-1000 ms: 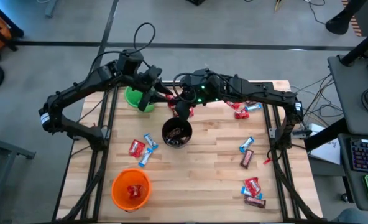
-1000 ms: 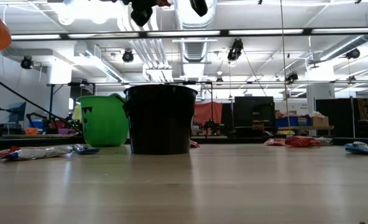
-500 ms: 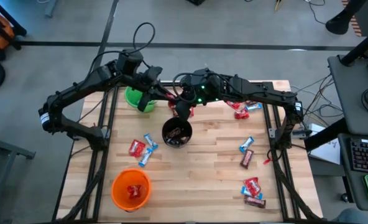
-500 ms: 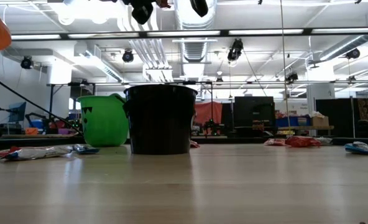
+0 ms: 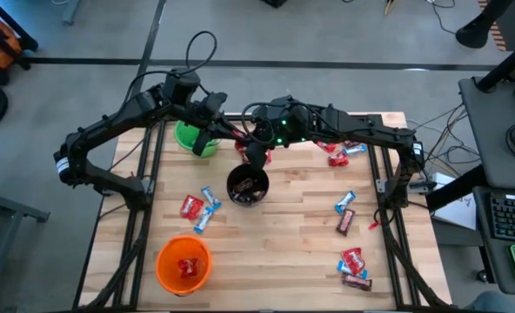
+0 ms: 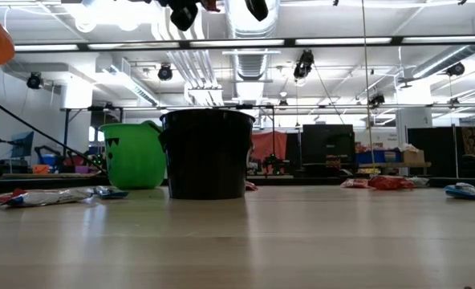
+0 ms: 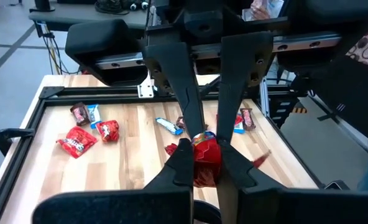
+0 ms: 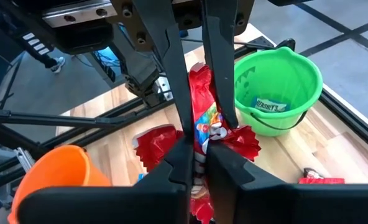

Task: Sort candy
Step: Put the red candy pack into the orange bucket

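Table [image 5: 292,252] — both tools' tips closed around red candy [image 8: 204,134].

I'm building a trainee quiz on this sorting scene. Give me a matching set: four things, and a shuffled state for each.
1. green cup
2. orange cup
3. black cup
4. raised red candy

A. red wrappers inside
B. pinched by left gripper and right gripper together
C. Hershey's bar inside
D. dark wrappers inside

Pairs: 1-C, 2-A, 3-D, 4-B.
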